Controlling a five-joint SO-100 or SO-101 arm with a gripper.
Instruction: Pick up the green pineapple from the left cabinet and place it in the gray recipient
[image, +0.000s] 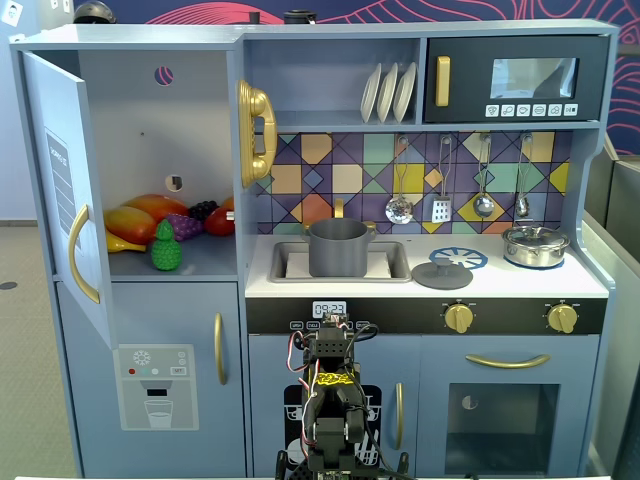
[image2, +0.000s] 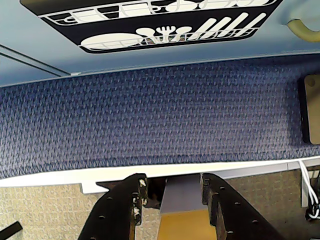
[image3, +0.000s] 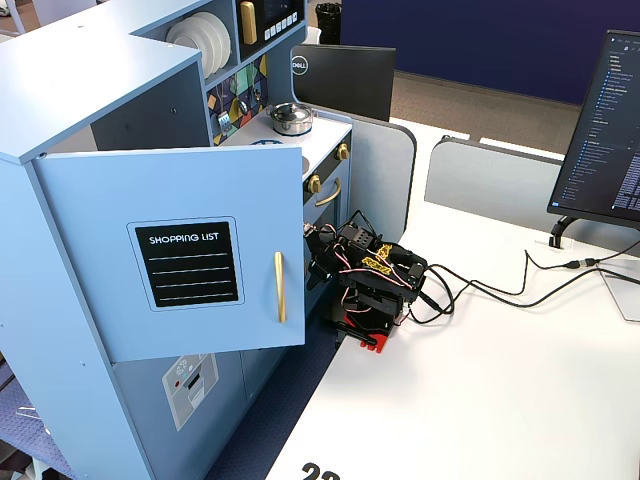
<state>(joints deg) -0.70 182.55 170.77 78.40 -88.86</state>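
The green pineapple (image: 166, 247) stands upright at the front of the shelf in the left cabinet (image: 140, 130), whose door (image: 58, 180) is swung open to the left; that door also shows in a fixed view (image3: 180, 250). The gray recipient (image: 338, 247) sits in the sink at the counter's left end. My arm (image: 330, 400) is folded low in front of the toy kitchen, far below both, and it also shows in a fixed view (image3: 370, 280). In the wrist view my gripper (image2: 173, 182) points down at the blue carpet, jaws apart and empty.
A purple grape bunch (image: 183, 226) and other toy fruit (image: 148, 213) lie behind the pineapple. A gray lid (image: 441, 273) and a silver pot (image: 535, 245) sit on the counter. The black microwave (image: 515, 80) is at the upper right. A monitor (image3: 600, 130) and cables (image3: 500, 290) are on the white table.
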